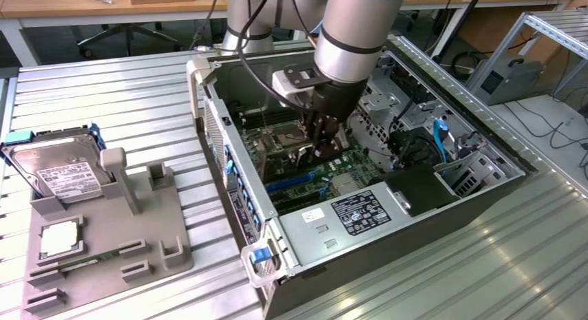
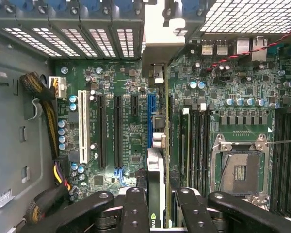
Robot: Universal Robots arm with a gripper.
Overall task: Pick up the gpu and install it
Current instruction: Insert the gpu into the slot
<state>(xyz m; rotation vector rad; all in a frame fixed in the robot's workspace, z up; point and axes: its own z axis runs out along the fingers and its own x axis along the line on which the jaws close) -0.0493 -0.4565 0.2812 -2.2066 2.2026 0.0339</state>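
Black fingers (image 2: 134, 208) pinching the thin gpu (image 2: 156, 167), standing on edge over the green board (image 2: 121, 121), just beside the blue slot (image 2: 149, 121), inside the open case (image 1: 213, 113)

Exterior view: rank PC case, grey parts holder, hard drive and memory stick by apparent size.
1. PC case
2. grey parts holder
3. hard drive
4. memory stick
No close calls.

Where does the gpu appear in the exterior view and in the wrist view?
Exterior view: the gpu hangs inside the open case under the gripper, largely hidden by it.
Wrist view: the gpu stands edge-on in the gripper, above the blue slot.
Shared landmark: the CPU socket, beside the card.
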